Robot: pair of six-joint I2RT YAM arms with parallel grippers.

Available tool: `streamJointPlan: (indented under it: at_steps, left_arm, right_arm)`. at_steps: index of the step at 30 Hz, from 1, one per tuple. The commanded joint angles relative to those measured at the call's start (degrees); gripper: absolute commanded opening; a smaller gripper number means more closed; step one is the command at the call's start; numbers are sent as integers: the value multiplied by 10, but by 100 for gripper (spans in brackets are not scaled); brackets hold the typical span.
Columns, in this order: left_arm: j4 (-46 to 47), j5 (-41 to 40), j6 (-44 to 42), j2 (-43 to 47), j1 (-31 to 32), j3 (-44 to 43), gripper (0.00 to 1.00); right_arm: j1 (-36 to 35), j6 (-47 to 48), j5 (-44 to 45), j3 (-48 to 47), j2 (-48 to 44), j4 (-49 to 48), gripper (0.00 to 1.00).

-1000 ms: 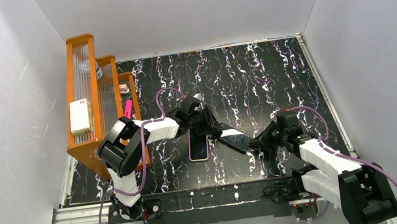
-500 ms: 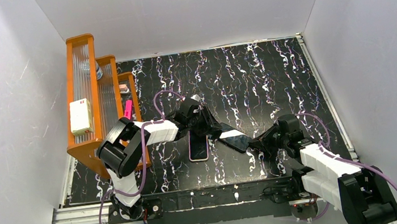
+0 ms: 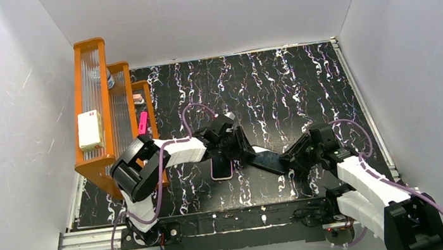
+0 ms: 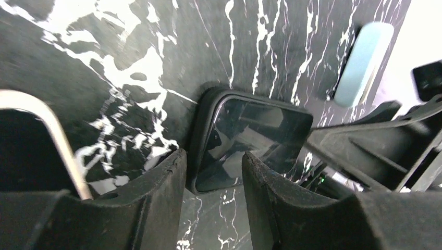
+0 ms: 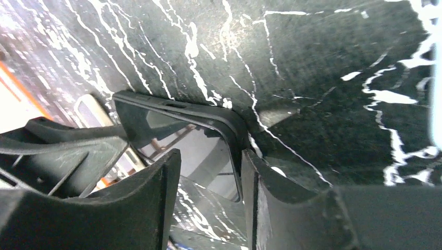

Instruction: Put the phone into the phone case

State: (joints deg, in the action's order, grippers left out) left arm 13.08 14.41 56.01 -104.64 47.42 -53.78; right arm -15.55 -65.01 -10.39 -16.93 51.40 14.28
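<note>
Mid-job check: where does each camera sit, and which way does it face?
Top external: high behind the bases, looking down on the table; both arms show, with left gripper and right gripper.
Left wrist: on the left arm, looking past its own jaws at the phone.
Right wrist: on the right arm, looking past its jaws at the phone's other end.
Shared: both wrist views show the phone and the opposite gripper.

Robotics lab cell: white panel walls [image 3: 205, 12], black marbled tabletop [image 3: 290, 84], aluminium extrusion frame [image 3: 90, 243], orange rack [image 3: 93, 169], left arm [image 3: 178, 149], right arm [image 3: 360, 175] bolted at edge.
</note>
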Motion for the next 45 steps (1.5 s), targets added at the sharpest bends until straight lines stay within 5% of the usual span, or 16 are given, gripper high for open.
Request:
streamJointPlan:
  at_steps: [1, 12, 24, 38, 45]
  left_arm:
    - [-96, 79, -12, -16, 52, -19, 41]
    - [-186, 28, -68, 3, 17, -89, 47]
    - [-164, 51, -45, 56, 25, -30, 43]
    - [-54, 77, -8, 3, 61, -7, 28]
    - [-126, 22, -62, -30, 54, -63, 27]
  right_arm:
    - [-12, 50, 20, -65, -16, 66, 56]
    - [-12, 178, 77, -147, 38, 111, 85]
    - [12, 247, 70, -188, 124, 75, 87]
    - [46, 336, -102, -198, 232, 6, 91]
    - [46, 330, -168, -174, 216, 21, 90]
